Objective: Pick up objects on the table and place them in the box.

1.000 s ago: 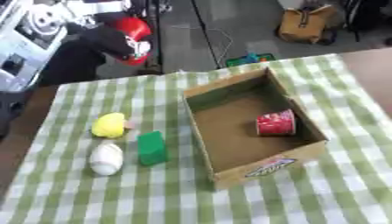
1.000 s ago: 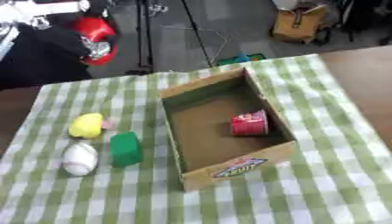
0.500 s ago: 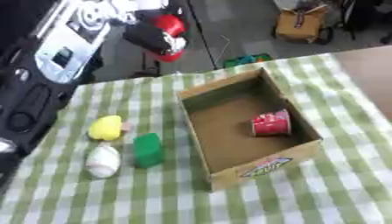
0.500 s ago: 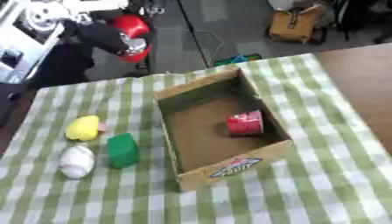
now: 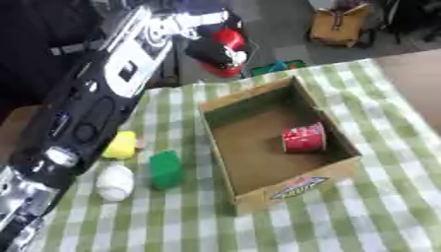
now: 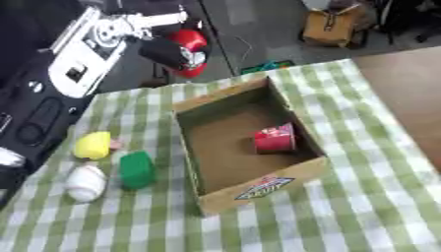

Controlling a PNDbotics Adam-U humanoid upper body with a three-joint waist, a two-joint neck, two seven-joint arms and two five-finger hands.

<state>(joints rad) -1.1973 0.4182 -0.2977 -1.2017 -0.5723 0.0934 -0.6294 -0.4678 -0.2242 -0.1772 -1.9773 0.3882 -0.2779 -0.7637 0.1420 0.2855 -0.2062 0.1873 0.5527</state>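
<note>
Checked tablecloth (image 5: 388, 197) — left robot hand (image 5: 215, 49) around red object (image 5: 231, 39), beyond box (image 5: 258, 106).

Yellow bag (image 5: 338, 25) on grey floor (image 6: 258, 34)

A green-and-white checked cloth (image 5: 379, 197) covered the tabletop, matt and soft-looking. On it the box (image 5: 297, 184) was plain brown cardboard, dull inside, with a printed label on its front wall. Inside the box lay a red container (image 5: 303, 138) with a slight sheen. Left of the box, the green block (image 5: 165, 169) looked matt. My arm (image 5: 103, 88) wore glossy black and silvery shells.
</note>
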